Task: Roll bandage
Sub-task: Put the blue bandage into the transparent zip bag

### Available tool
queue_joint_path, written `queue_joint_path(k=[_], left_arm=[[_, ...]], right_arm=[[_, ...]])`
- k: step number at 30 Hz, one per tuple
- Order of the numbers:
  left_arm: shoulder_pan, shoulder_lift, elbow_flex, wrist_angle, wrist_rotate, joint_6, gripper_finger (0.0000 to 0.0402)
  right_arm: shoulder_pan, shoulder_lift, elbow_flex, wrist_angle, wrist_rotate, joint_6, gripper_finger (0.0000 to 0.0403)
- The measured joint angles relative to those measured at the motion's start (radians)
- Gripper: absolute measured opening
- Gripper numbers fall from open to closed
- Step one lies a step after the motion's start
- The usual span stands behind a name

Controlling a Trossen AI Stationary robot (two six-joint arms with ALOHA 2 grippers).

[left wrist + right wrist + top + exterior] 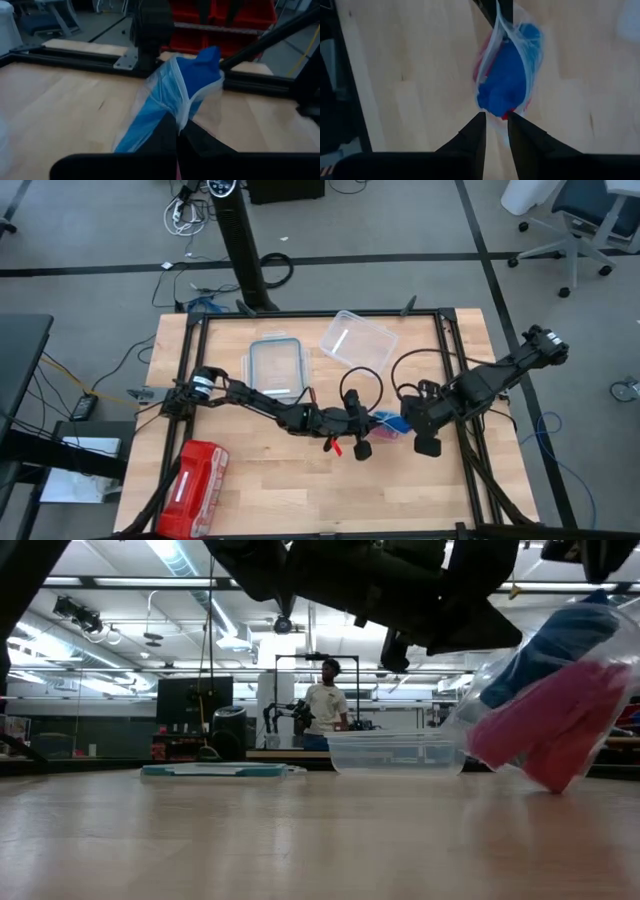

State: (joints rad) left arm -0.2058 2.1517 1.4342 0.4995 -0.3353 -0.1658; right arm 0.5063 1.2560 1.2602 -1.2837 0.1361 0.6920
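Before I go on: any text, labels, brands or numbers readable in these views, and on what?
No text can be read in any view.
Red zip pouch at the table's near left corner: white markings, too small to read.
Clear plastic bag holding the bright blue bandage: no print visible.
Clear plastic containers: no labels visible.

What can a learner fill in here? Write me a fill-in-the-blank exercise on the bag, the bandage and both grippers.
1. The bandage inside the clear bag is ____ in colour.
2. The left gripper is clamped ____ on the clear bag.
3. The right gripper is at the far end of the same ____.
4. The red pouch lies on the ____ arm's side of the table.

Missing words: blue; shut; bag; left
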Motion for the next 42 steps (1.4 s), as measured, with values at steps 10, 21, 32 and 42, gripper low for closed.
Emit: queue_joint_path(k=[10, 21, 32, 42], left_arm=[[-0.012, 0.000, 0.001, 0.005, -0.014, 0.002, 0.0000], [-0.011, -0.002, 0.000, 0.013, -0.022, 0.001, 0.0000], [-0.011, -0.003, -0.001, 0.164, -0.010, 0.008, 0.0000], [-0.010, -0.006, 0.002, 0.285, 0.062, -0.053, 0.0000]], right_arm=[[0.009, -0.001, -0.147, 0.198, 0.027, 0.003, 0.0047], [-0.080, 0.001, -0.254, 0.363, 0.046, -0.130, 0.0031], [-0.095, -0.008, -0.176, 0.275, 0.021, -0.155, 0.0021], [-0.023, -0.020, 0.026, 0.082, 0.017, -0.083, 0.0016]])
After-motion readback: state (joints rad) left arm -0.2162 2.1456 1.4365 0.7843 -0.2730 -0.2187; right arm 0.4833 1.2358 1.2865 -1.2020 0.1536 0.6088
